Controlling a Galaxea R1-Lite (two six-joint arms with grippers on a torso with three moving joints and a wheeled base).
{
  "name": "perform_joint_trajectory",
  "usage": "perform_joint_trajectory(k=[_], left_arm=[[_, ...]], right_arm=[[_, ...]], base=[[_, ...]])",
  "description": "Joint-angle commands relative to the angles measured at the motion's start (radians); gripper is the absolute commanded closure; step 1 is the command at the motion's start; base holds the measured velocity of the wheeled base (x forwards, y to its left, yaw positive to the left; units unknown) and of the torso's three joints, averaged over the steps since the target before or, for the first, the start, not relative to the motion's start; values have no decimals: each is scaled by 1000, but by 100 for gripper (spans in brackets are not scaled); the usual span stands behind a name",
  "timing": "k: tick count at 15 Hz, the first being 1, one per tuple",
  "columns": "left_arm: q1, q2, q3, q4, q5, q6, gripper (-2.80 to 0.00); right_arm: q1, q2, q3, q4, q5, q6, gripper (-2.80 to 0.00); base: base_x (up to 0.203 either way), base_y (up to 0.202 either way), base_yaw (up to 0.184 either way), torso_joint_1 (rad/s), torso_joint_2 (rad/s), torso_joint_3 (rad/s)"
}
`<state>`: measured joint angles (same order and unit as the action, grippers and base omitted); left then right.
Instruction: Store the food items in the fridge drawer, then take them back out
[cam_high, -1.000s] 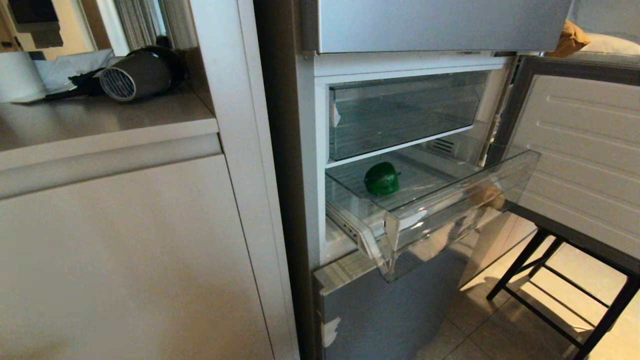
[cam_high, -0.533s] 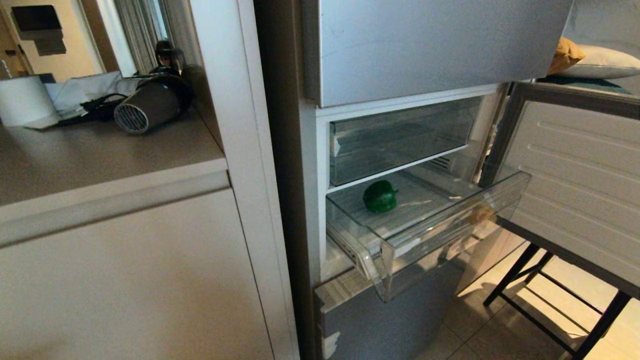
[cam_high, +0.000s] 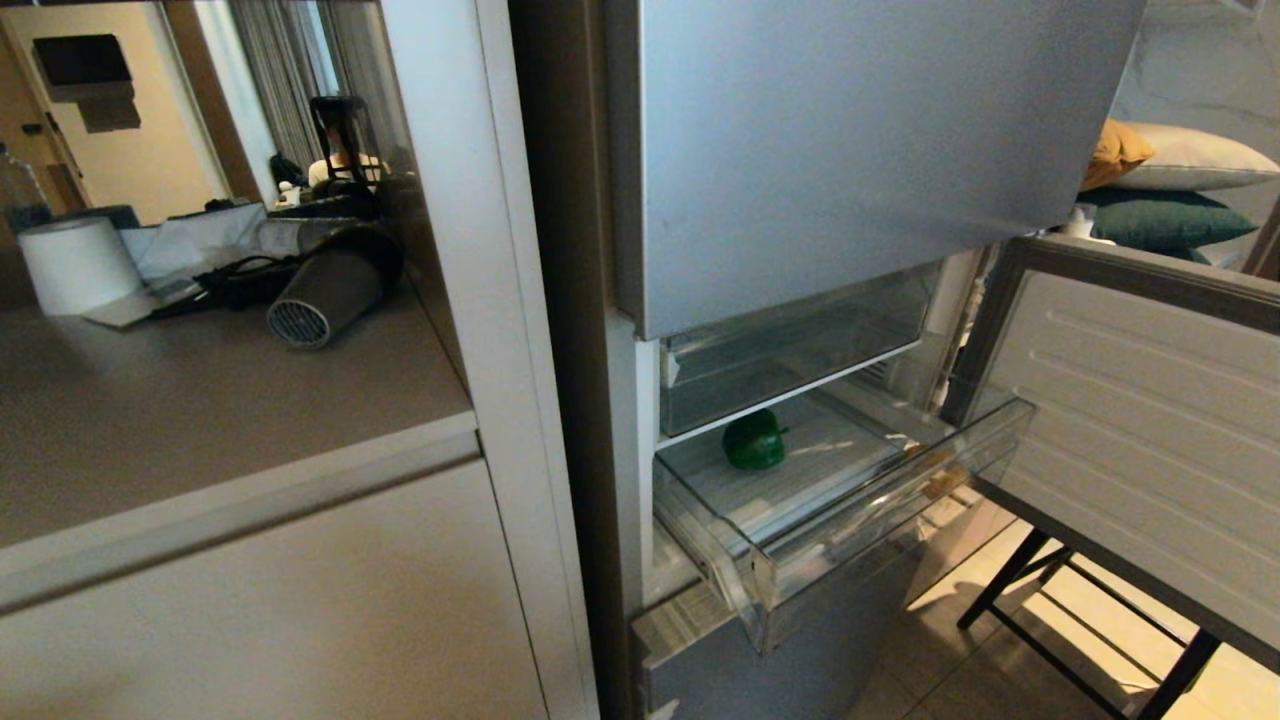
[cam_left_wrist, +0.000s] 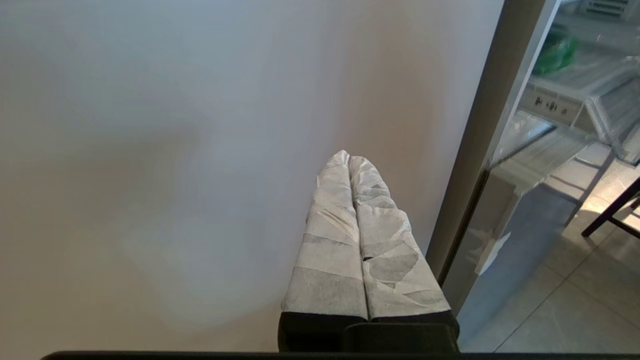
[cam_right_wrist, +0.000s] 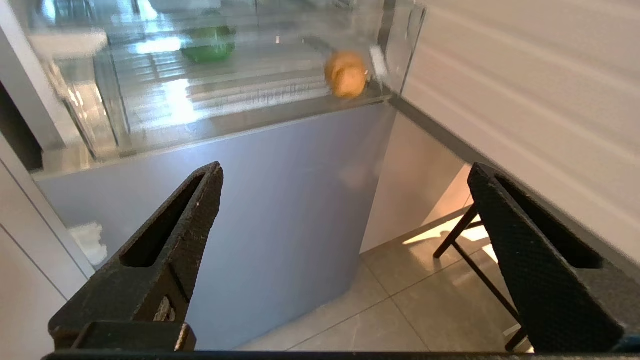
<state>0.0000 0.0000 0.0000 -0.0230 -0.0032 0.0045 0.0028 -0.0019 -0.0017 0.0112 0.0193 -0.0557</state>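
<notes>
The clear fridge drawer was found pulled out from the silver-grey fridge, below a second clear bin that was pushed in. The lower fridge door was seen swung open to the right. A green bell pepper was observed lying on the ribbed drawer bottom, toward the back and left. A tan-yellow potato-like lump was noted in the front right corner of the same drawer, against its clear front wall, well apart from the pepper; in the head view only a tan patch could be made out through the plastic.

Neither arm was seen in the head view. The left gripper was recorded with its tape-wrapped fingers pressed together, nothing between them, facing a plain beige cabinet panel beside the fridge edge. The right gripper was recorded with its black fingers spread wide and nothing held, positioned low in front of the grey lower fridge panel, beneath the drawer.

A hair dryer and a paper roll were noted on the counter to the left.
</notes>
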Motion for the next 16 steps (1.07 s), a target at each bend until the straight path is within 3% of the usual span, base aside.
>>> perform_joint_trajectory(k=[1,4,5,6,16], left_arm=[[0,2,11,0,0,0,0],[0,2,11,0,0,0,0],[0,2,11,0,0,0,0],[0,2,11,0,0,0,0],[0,2,11,0,0,0,0]], right_arm=[[0,2,0,1,1,-1,-280],[0,2,0,1,1,1,-280],[0,2,0,1,1,2,-229],[0,2,0,1,1,2,0],[0,2,0,1,2,5,0]], base=[[0,0,0,183,-420,-253],[0,0,0,160,-375,-218],[0,0,0,144,-337,-199],[0,0,0,145,-356,-196],[0,0,0,117,-261,-145]])
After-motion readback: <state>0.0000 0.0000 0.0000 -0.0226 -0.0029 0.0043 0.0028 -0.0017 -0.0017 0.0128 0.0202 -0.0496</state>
